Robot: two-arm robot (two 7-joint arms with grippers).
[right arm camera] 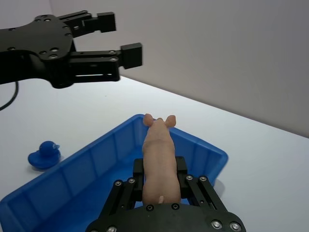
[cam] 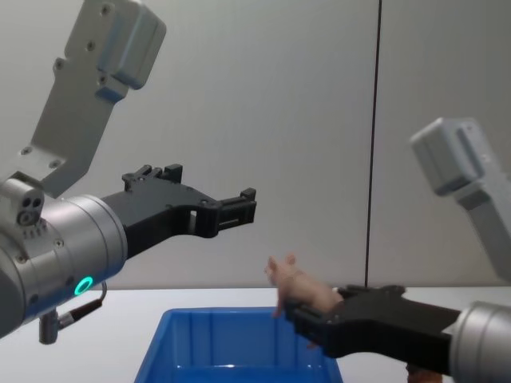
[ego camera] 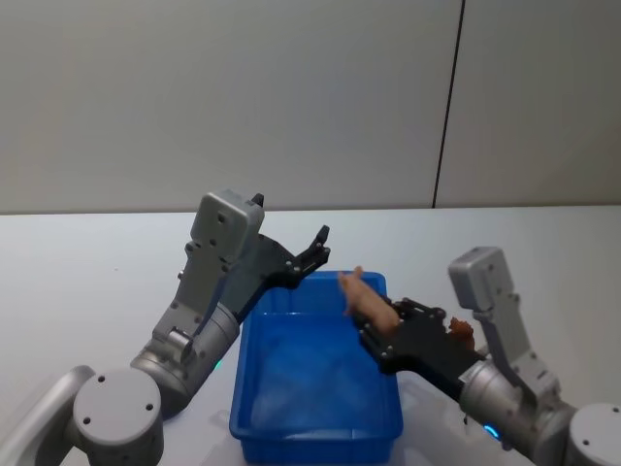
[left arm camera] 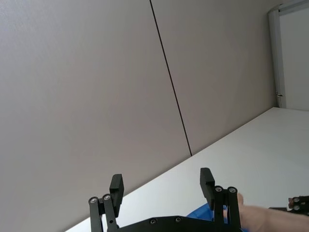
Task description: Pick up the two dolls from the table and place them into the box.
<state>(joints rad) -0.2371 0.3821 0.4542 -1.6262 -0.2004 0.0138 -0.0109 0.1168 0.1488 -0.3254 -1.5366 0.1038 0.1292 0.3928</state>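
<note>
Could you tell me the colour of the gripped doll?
Pale pink doll, clearest in right wrist view.

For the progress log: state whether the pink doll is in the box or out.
Out: the right gripper clamps the pink doll in the air above the box, not resting on its floor.

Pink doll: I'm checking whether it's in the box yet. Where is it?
In the head view, the pink doll is clamped in the jaws of the right gripper, held over the blue box's right side.

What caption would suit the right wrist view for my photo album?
Right gripper holds the pale pink doll over the blue box; the left gripper hangs open beyond.
</note>
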